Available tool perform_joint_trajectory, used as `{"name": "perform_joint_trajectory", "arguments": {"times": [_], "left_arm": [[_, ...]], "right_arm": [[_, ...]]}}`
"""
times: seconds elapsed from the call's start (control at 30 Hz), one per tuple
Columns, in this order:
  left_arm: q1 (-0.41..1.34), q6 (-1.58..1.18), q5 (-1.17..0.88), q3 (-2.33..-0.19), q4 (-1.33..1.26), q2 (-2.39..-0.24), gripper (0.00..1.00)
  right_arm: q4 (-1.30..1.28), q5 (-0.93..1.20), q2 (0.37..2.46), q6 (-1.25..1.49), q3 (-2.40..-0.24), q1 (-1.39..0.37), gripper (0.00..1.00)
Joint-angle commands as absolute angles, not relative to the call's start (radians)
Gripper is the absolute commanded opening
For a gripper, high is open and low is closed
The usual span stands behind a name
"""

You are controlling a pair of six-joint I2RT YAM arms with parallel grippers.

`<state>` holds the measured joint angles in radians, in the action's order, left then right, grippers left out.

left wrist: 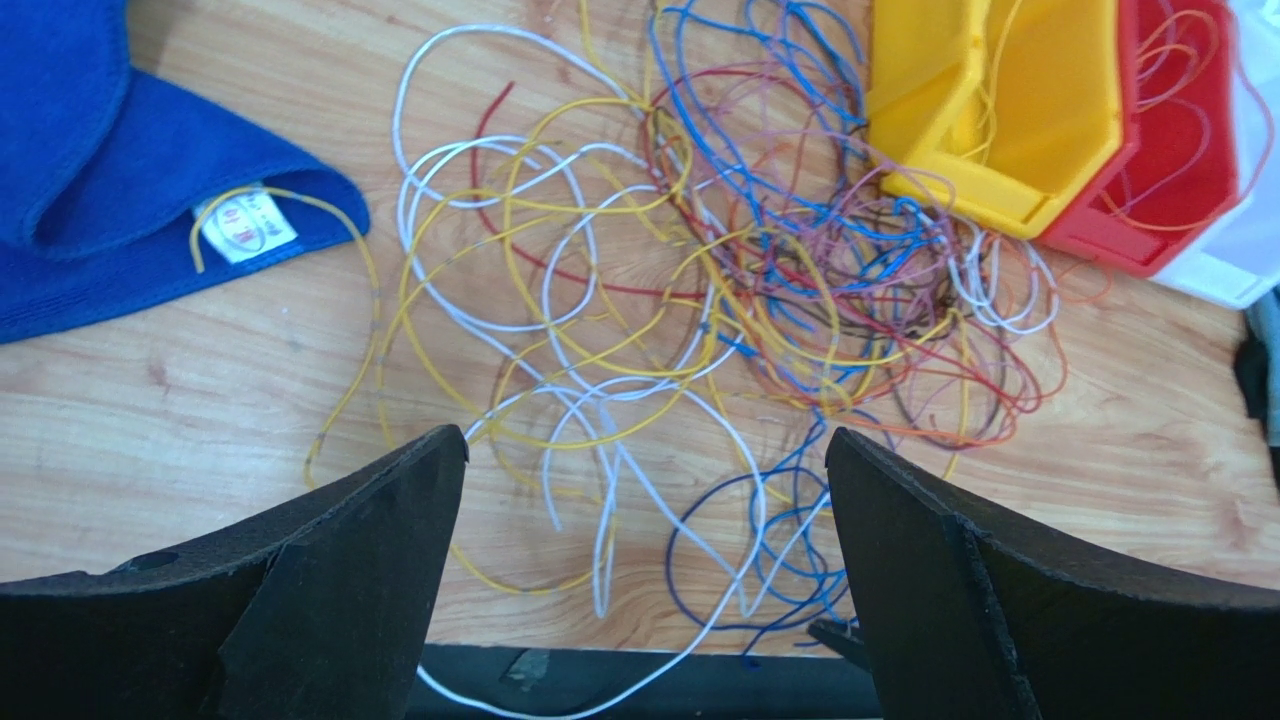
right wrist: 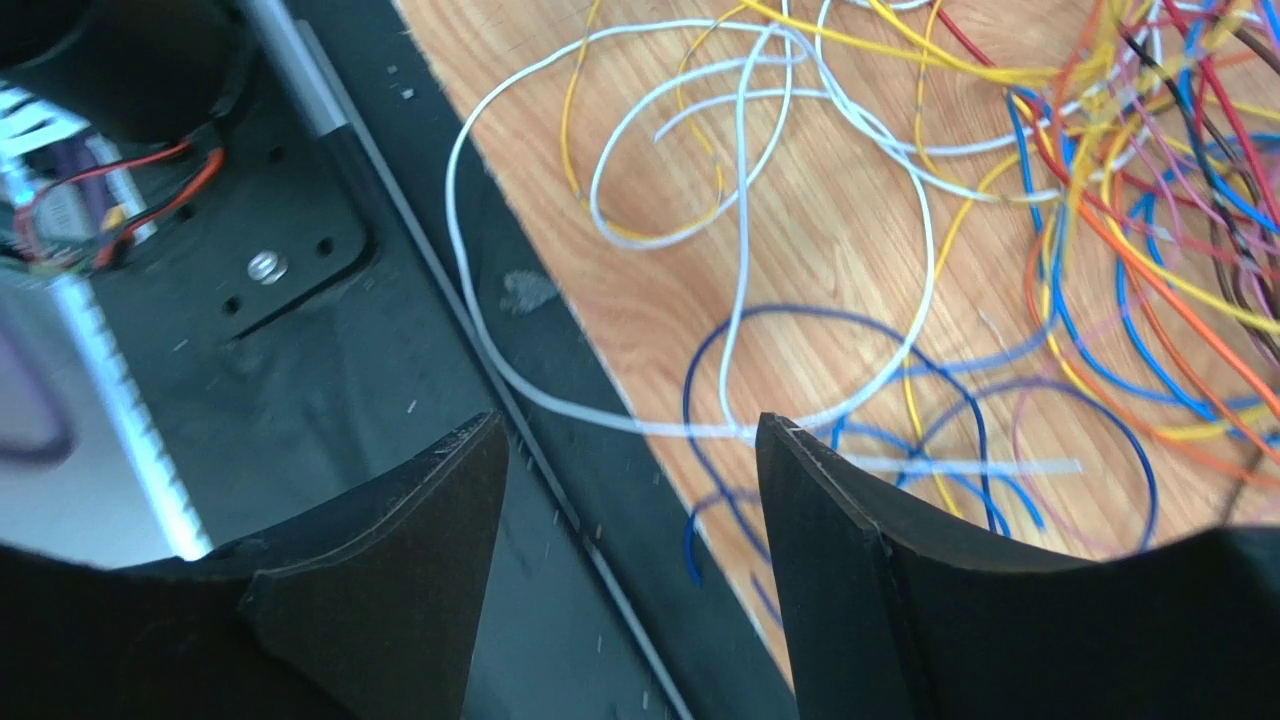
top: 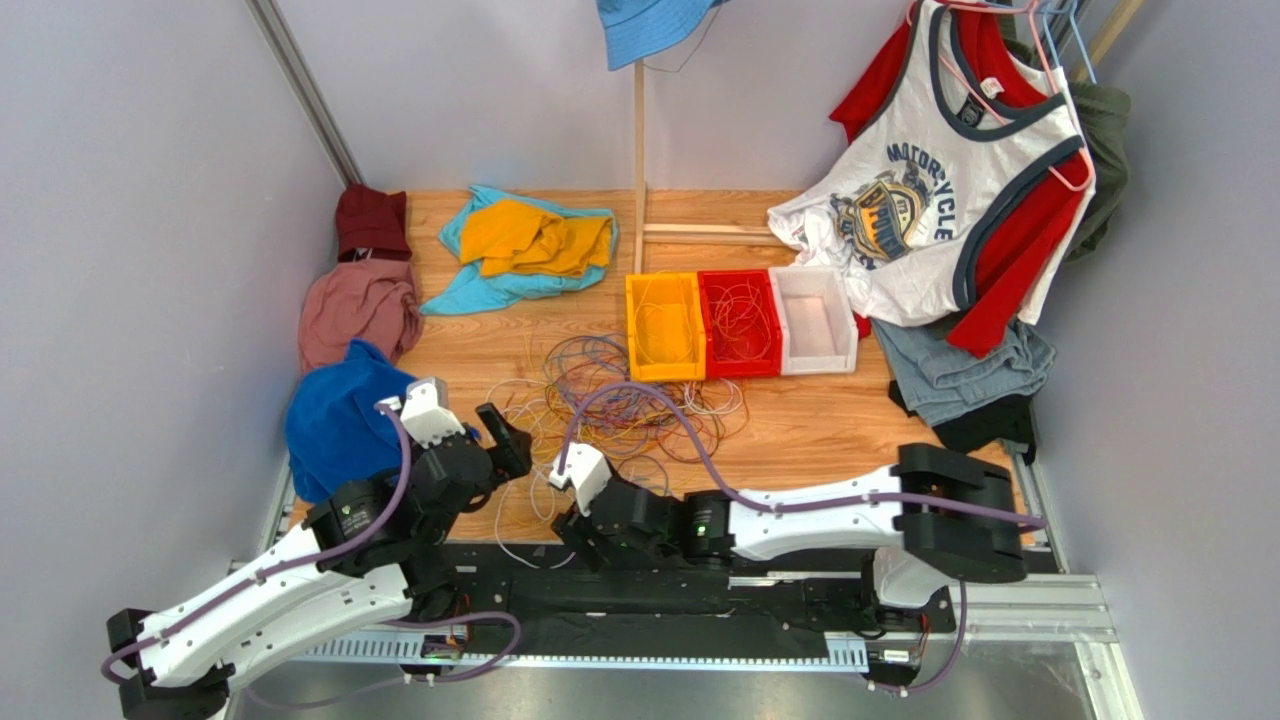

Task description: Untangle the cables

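Note:
The cables (top: 631, 398) lie in a loose tangle of white, yellow, orange, purple, blue and red wires on the wooden table, in front of the bins. My left gripper (top: 504, 435) is open and empty, hovering at the tangle's left edge. In the left wrist view (left wrist: 643, 438) white and blue cables (left wrist: 721, 300) lie beyond the jaws. My right gripper (top: 568, 525) is open and empty over the table's near edge. In the right wrist view (right wrist: 631, 423) a white cable loop (right wrist: 466, 285) hangs over the black rail, and dark blue loops (right wrist: 691, 375) lie beside the right finger.
Yellow bin (top: 664, 326), red bin (top: 739, 323) and white bin (top: 813, 318) stand behind the tangle; the yellow and red hold wires. A blue cloth (top: 338, 420) lies by the left gripper. Other clothes lie at the back left, and a hanging shirt (top: 947, 165) is on the right.

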<state>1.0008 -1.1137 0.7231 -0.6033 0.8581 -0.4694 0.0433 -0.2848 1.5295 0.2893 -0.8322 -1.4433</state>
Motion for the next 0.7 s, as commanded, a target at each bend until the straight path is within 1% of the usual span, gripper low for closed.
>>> {"name": "perform_joint_trajectory", "arguments": {"times": [0.0,0.1,0.17,0.2,0.23,0.33,0.37,0.43,0.47,0.5,0.57,0.67], "left_arm": [[0.999,-1.158,0.733,-0.575,0.925,-0.449,0.99],[0.999,-1.167,0.721,-0.569,0.923,-0.460,0.99],[0.999,-1.167,0.716,-0.568,0.925,-0.463,0.99],[0.999,-1.164,0.712,-0.569,0.923,-0.457,0.99],[0.999,-1.158,0.710,-0.569,0.923,-0.453,0.99],[0.999,-1.140,0.713,-0.565,0.907,-0.422,0.99],[0.999,-1.134,0.712,-0.560,0.899,-0.414,0.98],[0.999,-1.121,0.715,-0.557,0.877,-0.394,0.98],[0.999,-1.120,0.718,-0.558,0.874,-0.388,0.98],[0.999,-1.109,0.721,-0.558,0.861,-0.377,0.98],[0.999,-1.097,0.723,-0.560,0.847,-0.364,0.98],[0.999,-1.085,0.727,-0.555,0.815,-0.356,0.97]], "right_arm": [[0.172,-0.350,1.650,0.275,-0.900,-1.408,0.66],[0.192,-0.350,1.742,0.288,-0.943,-1.376,0.63],[0.180,-0.363,1.764,0.294,-0.963,-1.367,0.37],[0.190,-0.379,1.749,0.296,-0.953,-1.368,0.10],[0.195,-0.390,1.724,0.301,-0.939,-1.368,0.00],[0.141,-0.452,1.568,0.288,-0.902,-1.388,0.00],[0.103,-0.474,1.457,0.273,-0.931,-1.397,0.00],[-0.032,-0.526,1.340,0.209,-0.981,-1.419,0.00],[-0.079,-0.534,1.227,0.187,-1.012,-1.425,0.00],[-0.169,-0.558,1.173,0.170,-1.088,-1.427,0.00],[-0.239,-0.586,1.042,0.105,-1.169,-1.427,0.00],[-0.330,-0.647,0.962,0.005,-1.362,-1.427,0.00]]}}
